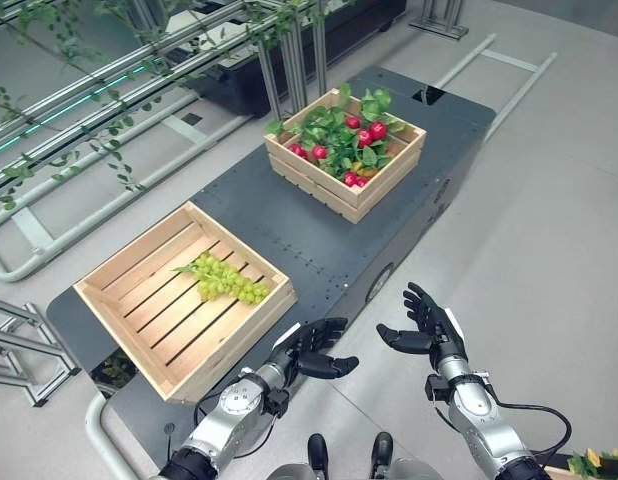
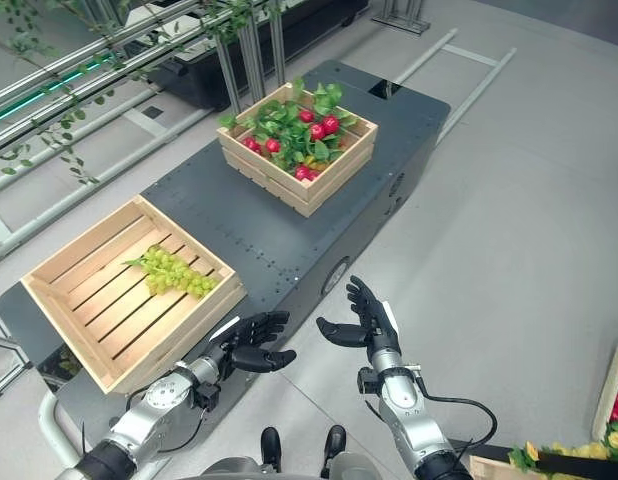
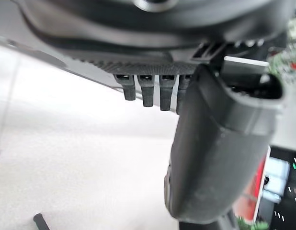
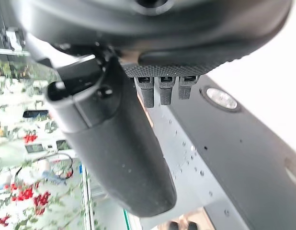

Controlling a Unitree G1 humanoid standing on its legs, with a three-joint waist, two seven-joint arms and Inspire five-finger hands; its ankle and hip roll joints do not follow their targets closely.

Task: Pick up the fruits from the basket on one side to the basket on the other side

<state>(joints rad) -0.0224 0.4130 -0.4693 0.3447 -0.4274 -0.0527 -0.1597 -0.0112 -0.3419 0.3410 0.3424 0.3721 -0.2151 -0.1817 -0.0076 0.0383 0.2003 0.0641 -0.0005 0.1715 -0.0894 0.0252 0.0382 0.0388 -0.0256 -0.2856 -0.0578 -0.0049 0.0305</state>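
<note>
Green grape bunch (image 1: 225, 279) lies in the light wooden slatted crate (image 1: 129, 322) at left on the dark counter (image 1: 319, 243); red fruits among leaves (image 1: 347, 135) fill the upper-centre wooden crate (image 1: 391, 175). Left hand (image 1: 311, 348) and right hand (image 1: 429, 322) hover at bottom, fingers spread, empty.

You will find no text, label, number or sign that can be read here. The near wooden crate (image 1: 119, 300) and the far wooden crate (image 1: 319, 185) have plain slats with no print on them. The dark worktop (image 1: 289, 240) carries only rows of small holes and no lettering. The left hand (image 1: 314, 350) and the right hand (image 1: 429, 325) bear no legible marking either, and the wrist views offer you nothing you could make out as writing.
</note>
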